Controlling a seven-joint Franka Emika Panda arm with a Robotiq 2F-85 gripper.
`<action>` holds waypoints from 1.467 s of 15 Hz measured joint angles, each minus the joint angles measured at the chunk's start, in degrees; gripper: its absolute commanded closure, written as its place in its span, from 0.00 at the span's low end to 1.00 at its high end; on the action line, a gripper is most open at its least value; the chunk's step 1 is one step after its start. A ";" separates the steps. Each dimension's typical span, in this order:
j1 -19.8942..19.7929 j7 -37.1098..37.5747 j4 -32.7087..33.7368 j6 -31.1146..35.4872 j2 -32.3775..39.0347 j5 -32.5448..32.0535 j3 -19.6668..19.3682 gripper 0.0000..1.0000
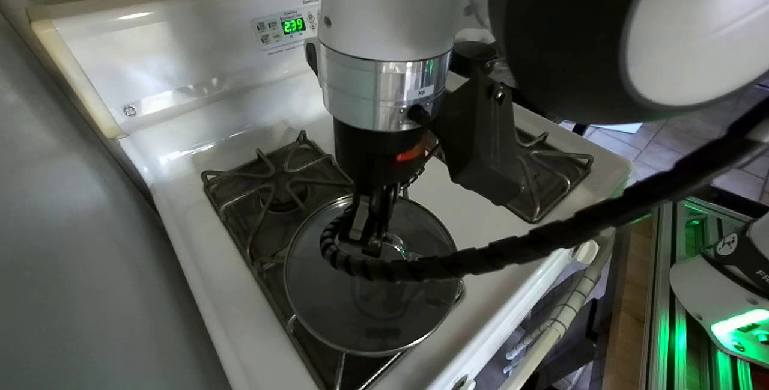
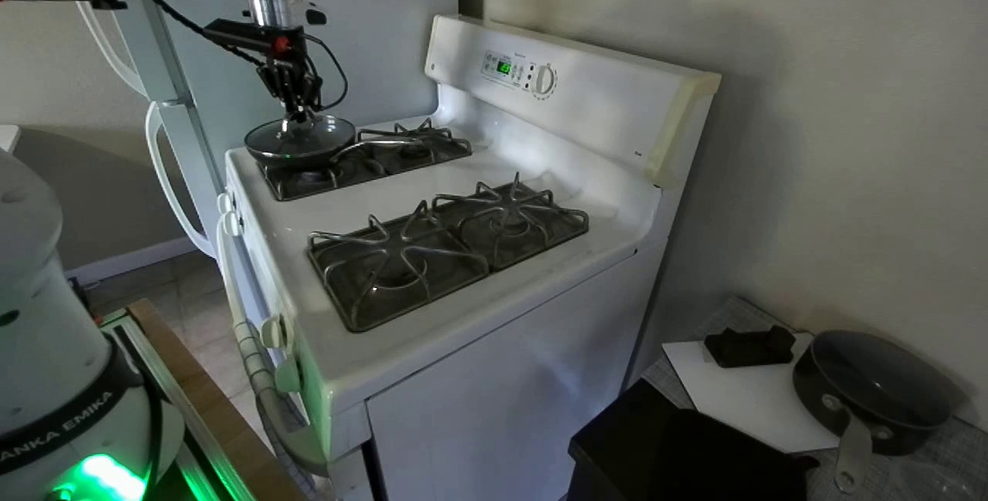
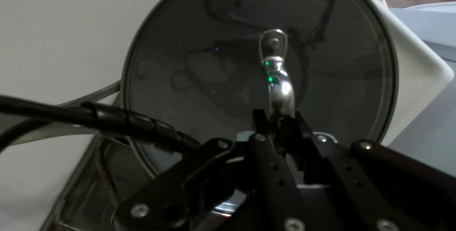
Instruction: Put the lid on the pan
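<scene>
Stands beyond the front edge of the stove (image 2: 363,200), on a Franka Emika base (image 2: 35,346) lit green. Reaches across to the front corner farther from that base, with the silver wrist (image 1: 381,89) pointing down and the black Robotiq end effector (image 3: 282,121) hanging beneath. Holds both fingertips (image 3: 260,121) close together across a narrow gap. Carries a black housing (image 1: 480,143) on the wrist's side and a spiral-wrapped cable (image 1: 541,240) curling in beside the fingertips.

Below jaws: lid (image 3: 231,92), smooth glossy glass | between jaws: lid handle (image 3: 281,90), polished metal | beside jaws: cable wrap (image 3: 142,128), ribbed plastic
</scene>
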 measured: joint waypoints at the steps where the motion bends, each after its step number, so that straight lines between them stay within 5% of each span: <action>1: 0.00 0.00 0.00 0.00 0.09 0.00 0.00 0.97; 4: 0.00 0.00 0.00 0.00 0.20 0.00 0.00 0.97; 5: 0.00 0.00 0.00 0.00 0.21 0.01 0.00 0.90; 6: 0.00 0.00 0.01 0.00 0.21 0.02 0.00 0.97; 13: 0.00 0.00 0.01 0.00 0.21 0.08 0.00 0.97; 14: 0.00 0.00 0.01 0.00 0.21 0.10 0.00 0.90; 15: 0.00 0.00 0.02 0.00 0.22 0.11 0.00 0.64; 17: 0.00 0.00 0.02 0.00 0.22 0.14 0.00 0.60; 22: 0.00 -0.05 0.70 0.00 -0.58 0.27 0.00 0.19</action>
